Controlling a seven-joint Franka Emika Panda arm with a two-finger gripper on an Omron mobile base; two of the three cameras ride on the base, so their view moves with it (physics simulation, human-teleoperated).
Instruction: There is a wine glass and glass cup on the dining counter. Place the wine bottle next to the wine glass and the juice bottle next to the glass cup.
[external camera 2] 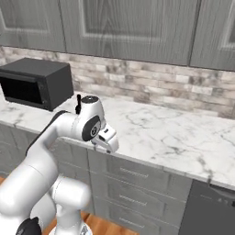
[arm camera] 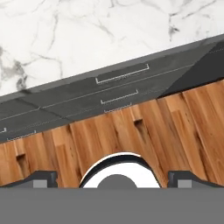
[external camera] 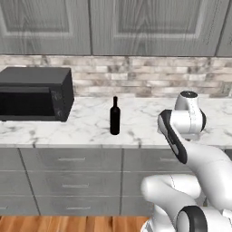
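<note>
Facing the marble worktop (external camera: 90, 127) with the grey drawers below, not the dining counter. Standing upright on that worktop, the wine bottle (external camera: 115, 116), slim and black, a little way right of the black microwave (external camera: 34, 94) and well apart from the arm.

Gripper (arm camera: 112, 178) spread wide, holding nothing, its two dark tips far apart at the bottom of the hand view. Hanging over the front edge of the worktop and looking down at drawers and wooden floor (arm camera: 131, 135).

First job, most likely: fetching the black bottle. Best done by lifting the hand, turning it to face the bottle, then coming in level at the fat lower part, one finger on each side. Slowly, since a tall thin bottle tips easily.

Left base view: whole bottle, plain to see. Right base view: just the bottle's top poking up behind the arm's joint. Hand view: drawer handles and floor.
</note>
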